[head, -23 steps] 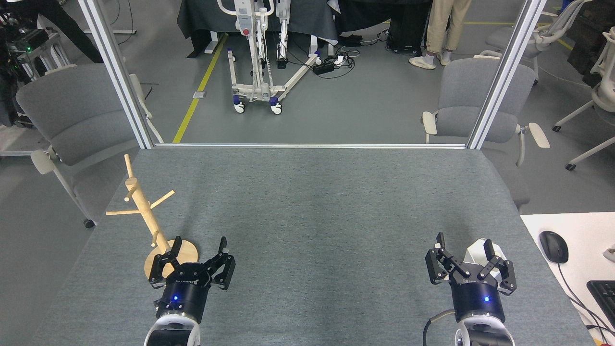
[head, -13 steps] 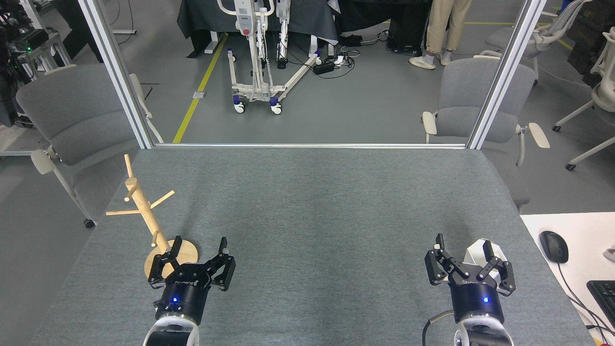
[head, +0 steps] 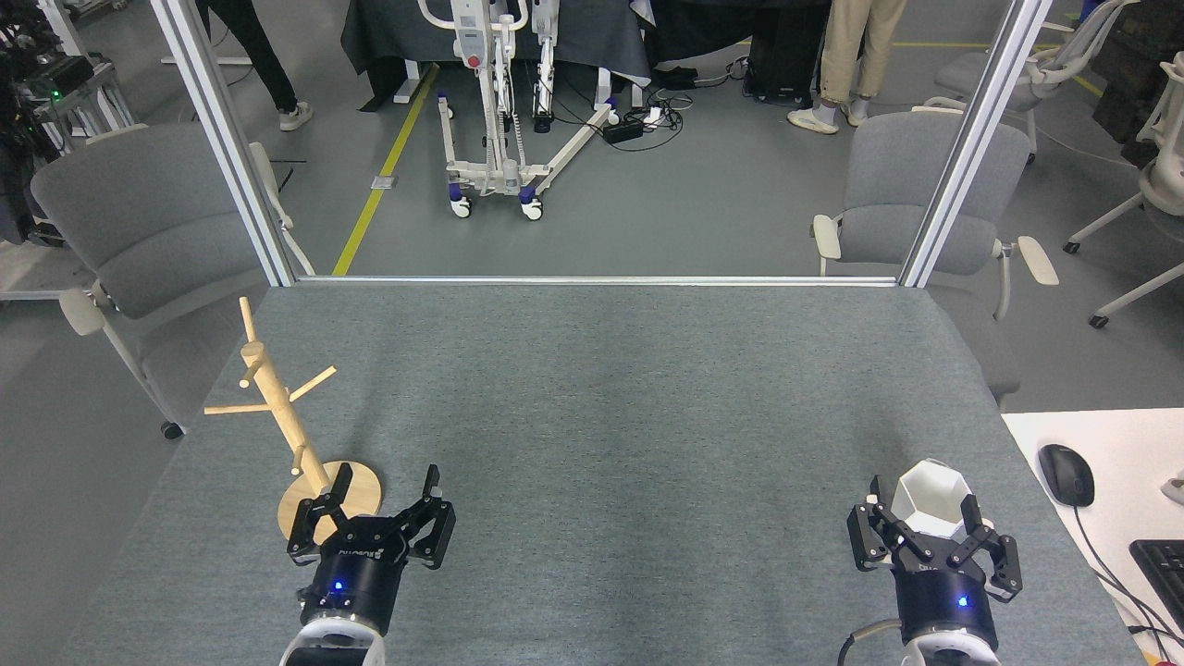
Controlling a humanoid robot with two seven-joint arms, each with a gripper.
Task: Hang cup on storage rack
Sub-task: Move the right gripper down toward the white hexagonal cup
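White cup (head: 931, 499) sits between the open right tool's (head: 923, 518) fingers.

Right claw (head: 922, 511) drawn back toward robot, more of cup (head: 931, 499) uncovered

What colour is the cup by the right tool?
Matte white, faceted cup, seen best in the head view, just ahead of the right tool.

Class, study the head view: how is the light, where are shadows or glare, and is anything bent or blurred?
Head view: even overhead light, no harsh glare; faint shadow on the table mid-cloth; the white cup stays readable; the frame posts splay outward, wide-lens distortion; the storage rack is sharp.
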